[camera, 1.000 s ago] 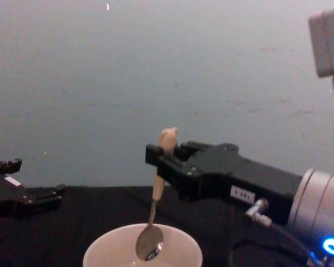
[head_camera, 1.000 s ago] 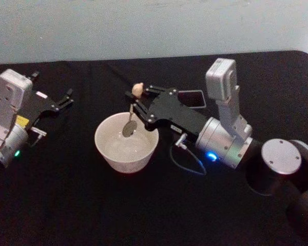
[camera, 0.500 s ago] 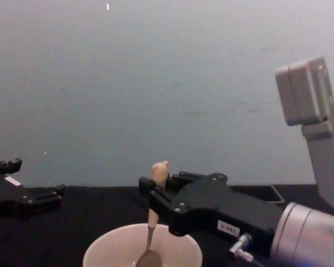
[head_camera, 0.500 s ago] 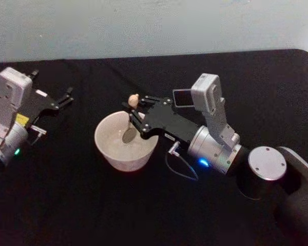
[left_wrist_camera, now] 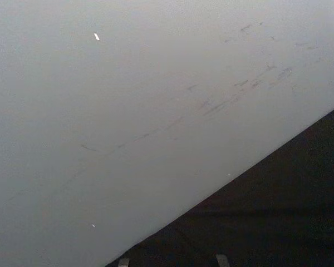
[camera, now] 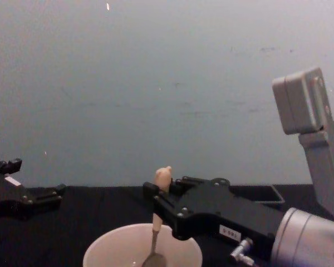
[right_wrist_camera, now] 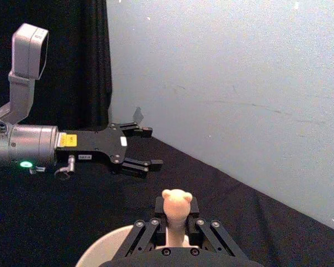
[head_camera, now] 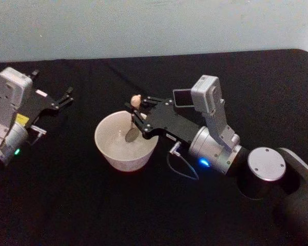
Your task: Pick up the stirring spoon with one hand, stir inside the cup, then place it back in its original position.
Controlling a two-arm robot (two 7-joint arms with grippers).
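Observation:
The cream-white cup (head_camera: pixel 124 160) stands mid-table on the black cloth. My right gripper (head_camera: pixel 135 111) reaches over its far right rim, shut on the stirring spoon (head_camera: pixel 130 134). The spoon hangs nearly upright, its beige handle top above the fingers and its dark bowl down inside the cup. In the chest view the spoon (camera: pixel 156 225) dips into the cup (camera: pixel 108 253) below the right gripper (camera: pixel 156 203). The right wrist view shows the spoon's figurine top (right_wrist_camera: pixel 176 203) between the fingers. My left gripper (head_camera: pixel 66 97) rests open at the far left, away from the cup.
A dark grey square holder (head_camera: pixel 182 97) sits behind the right wrist, also visible in the chest view (camera: pixel 267 193). The black tablecloth (head_camera: pixel 92 205) covers the table up to a pale wall (head_camera: pixel 143 25). The right arm's elbow (head_camera: pixel 267 166) occupies the near right.
The right gripper has lowered the spoon, so its bowl now sits deep inside the cup. Over the last half second it shifted only slightly. The left arm has stayed put.

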